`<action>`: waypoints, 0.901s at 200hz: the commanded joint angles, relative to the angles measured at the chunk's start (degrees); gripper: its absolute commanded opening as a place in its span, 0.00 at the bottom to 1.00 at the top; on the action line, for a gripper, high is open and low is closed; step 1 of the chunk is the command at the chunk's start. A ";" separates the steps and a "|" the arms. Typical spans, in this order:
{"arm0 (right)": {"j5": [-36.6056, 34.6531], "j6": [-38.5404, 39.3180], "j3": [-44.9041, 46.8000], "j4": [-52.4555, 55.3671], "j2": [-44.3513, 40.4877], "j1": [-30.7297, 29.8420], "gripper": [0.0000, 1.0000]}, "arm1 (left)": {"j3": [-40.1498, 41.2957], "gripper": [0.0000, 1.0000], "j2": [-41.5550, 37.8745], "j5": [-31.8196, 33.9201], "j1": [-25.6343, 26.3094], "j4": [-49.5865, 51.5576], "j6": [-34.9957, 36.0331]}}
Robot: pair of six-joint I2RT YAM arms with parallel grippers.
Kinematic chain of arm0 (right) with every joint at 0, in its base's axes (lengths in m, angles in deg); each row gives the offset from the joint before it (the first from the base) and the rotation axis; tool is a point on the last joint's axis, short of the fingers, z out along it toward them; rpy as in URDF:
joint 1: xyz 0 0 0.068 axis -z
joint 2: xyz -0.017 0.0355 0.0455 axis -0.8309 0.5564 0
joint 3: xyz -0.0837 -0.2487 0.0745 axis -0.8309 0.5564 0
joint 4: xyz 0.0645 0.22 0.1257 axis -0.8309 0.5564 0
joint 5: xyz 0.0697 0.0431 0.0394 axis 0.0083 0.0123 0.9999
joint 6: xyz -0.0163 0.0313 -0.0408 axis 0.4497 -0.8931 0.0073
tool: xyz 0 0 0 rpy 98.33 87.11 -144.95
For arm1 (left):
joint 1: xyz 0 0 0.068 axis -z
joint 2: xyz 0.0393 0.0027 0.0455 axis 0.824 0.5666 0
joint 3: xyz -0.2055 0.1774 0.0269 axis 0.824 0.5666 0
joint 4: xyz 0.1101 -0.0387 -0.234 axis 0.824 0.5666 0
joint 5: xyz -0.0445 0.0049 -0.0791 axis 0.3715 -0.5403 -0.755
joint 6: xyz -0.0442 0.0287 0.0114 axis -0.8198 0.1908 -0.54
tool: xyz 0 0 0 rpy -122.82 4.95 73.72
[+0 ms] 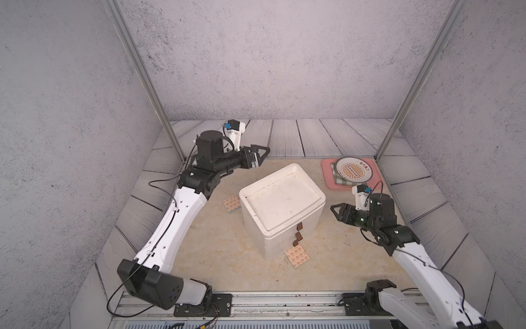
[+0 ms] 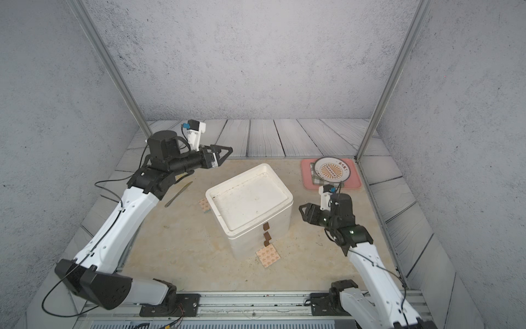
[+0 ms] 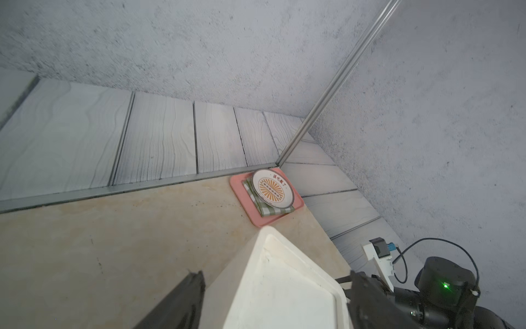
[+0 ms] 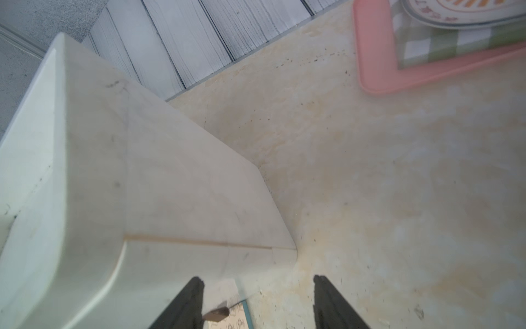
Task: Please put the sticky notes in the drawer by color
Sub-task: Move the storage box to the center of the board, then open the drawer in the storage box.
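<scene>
Right fingers (image 4: pixel 185 307) apart, boxy white drawer (image 1: pixel 281 205), brown tabs (image 1: pixel 299 226), orange-patterned sticky notes (image 1: pixel 297 256)

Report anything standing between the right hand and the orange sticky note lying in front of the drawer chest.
Nothing visible: only bare tabletop lies between the right hand and that note. All drawers of the chest look shut, though.

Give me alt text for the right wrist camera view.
The right end effector, fingers apart, hangs beside the white drawer chest, a patterned sticky note lying at the chest's foot. Beyond, a pink tray holds a checked cloth and plate.
</scene>
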 commanded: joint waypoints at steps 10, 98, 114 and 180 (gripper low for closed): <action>-3.81 -6.26 8.27 6.37 -11.62 -5.70 0.63 | 7.50 0.82 -4.03 6.33 4.70 7.87 2.24; -13.65 -3.24 12.72 -10.37 10.65 -32.09 0.62 | 9.71 0.82 1.33 18.92 17.18 13.03 1.51; -15.16 -0.16 11.37 -17.78 18.12 -34.09 0.62 | 9.20 0.82 2.70 21.36 17.41 13.78 1.90; -18.93 3.87 15.57 -41.42 26.83 -39.45 0.52 | 12.02 0.84 5.07 26.84 17.39 14.30 3.50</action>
